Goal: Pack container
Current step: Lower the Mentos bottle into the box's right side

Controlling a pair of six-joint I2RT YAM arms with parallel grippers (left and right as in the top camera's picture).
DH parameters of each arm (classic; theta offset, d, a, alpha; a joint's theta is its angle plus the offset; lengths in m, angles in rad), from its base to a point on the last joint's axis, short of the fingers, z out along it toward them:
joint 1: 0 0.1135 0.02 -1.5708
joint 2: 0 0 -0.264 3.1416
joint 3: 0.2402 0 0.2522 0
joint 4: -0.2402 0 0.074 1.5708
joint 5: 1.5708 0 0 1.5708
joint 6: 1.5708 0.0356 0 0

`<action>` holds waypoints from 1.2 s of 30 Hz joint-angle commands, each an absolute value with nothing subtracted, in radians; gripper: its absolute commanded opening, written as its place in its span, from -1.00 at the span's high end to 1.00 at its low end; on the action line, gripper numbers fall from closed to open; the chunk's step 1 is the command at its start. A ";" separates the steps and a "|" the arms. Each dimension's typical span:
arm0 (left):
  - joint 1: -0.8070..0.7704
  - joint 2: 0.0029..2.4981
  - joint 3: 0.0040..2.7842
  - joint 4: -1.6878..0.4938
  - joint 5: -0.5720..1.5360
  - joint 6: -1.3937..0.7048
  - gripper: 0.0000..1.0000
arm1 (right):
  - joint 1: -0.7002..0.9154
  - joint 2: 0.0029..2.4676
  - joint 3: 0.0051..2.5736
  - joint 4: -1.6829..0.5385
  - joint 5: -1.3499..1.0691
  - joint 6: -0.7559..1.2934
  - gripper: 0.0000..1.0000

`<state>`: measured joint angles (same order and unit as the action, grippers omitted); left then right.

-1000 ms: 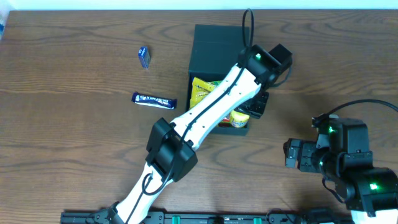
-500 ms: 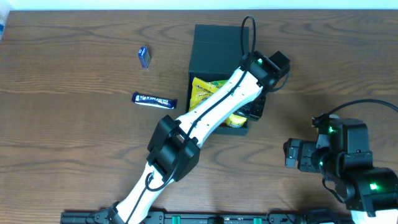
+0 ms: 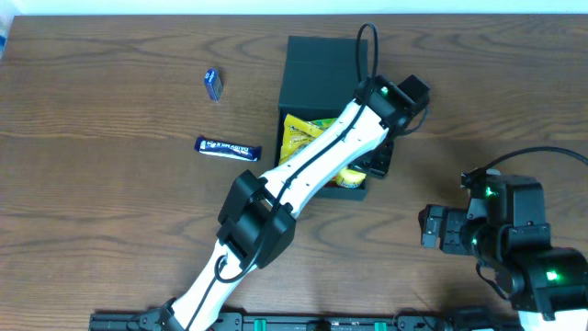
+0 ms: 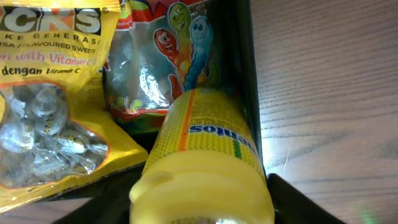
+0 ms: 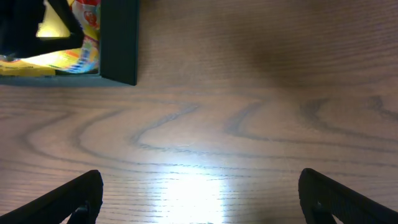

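Note:
The dark teal container (image 3: 320, 66) stands open at the table's middle, lid flap folded back. Inside lie a yellow sweets packet (image 3: 299, 133), a gummy-worm packet (image 4: 158, 62) and a yellow Mentos bottle (image 4: 205, 155) against the right wall (image 4: 241, 68). My left gripper (image 3: 375, 165) reaches into the container's near right corner. Its dark fingers (image 4: 298, 202) flank the bottle on both sides; whether they press it I cannot tell. My right gripper (image 5: 202, 205) is open over bare wood to the container's right, nothing between its fingers (image 5: 81, 199).
A dark blue snack bar (image 3: 227, 147) and a small blue packet (image 3: 213, 84) lie on the table left of the container. The right arm's base (image 3: 514, 244) sits at the near right. The container's corner (image 5: 121, 43) shows in the right wrist view.
A second ago the left gripper sat in nearly the same spot in the container; it has hardly moved since. The right arm has not moved.

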<state>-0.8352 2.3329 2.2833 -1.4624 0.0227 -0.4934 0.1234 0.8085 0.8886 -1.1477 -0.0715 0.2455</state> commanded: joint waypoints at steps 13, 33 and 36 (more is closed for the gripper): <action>-0.838 2.318 2.303 -1.466 -0.017 -0.498 -0.91 | 0.115 0.802 0.888 -1.148 -0.072 0.257 -0.98; -0.925 2.089 2.278 -1.689 -0.232 -0.649 -0.90 | 0.115 0.802 0.888 -1.148 -0.072 0.257 -0.99; -0.978 2.088 2.239 -1.687 -0.282 -0.696 -0.91 | 0.115 0.802 0.888 -1.148 -0.072 0.257 -0.99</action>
<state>-0.9375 2.0724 2.2681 -1.6115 -0.2146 -0.6331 0.1234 0.8085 0.8886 -1.1477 -0.0715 0.2455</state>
